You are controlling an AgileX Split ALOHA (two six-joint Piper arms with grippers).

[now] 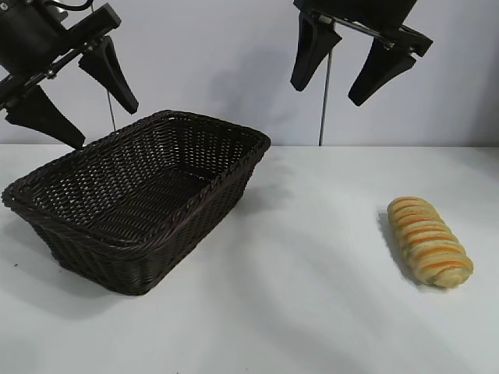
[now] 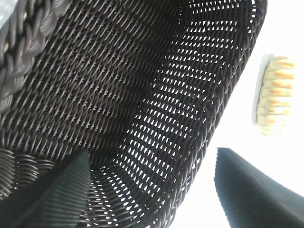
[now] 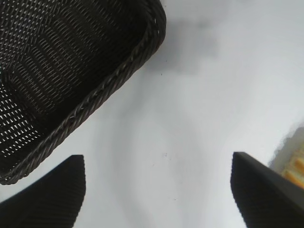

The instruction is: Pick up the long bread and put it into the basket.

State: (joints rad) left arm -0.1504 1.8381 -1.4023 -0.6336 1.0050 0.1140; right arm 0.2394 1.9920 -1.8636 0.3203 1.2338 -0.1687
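Both wide open, empty: left claw (image 1: 72,88), right claw (image 1: 348,72).

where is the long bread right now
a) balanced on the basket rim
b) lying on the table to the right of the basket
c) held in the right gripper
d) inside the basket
b: the long bread lies on the white table, well apart from the basket, and both the left gripper and right gripper hang open and empty above.
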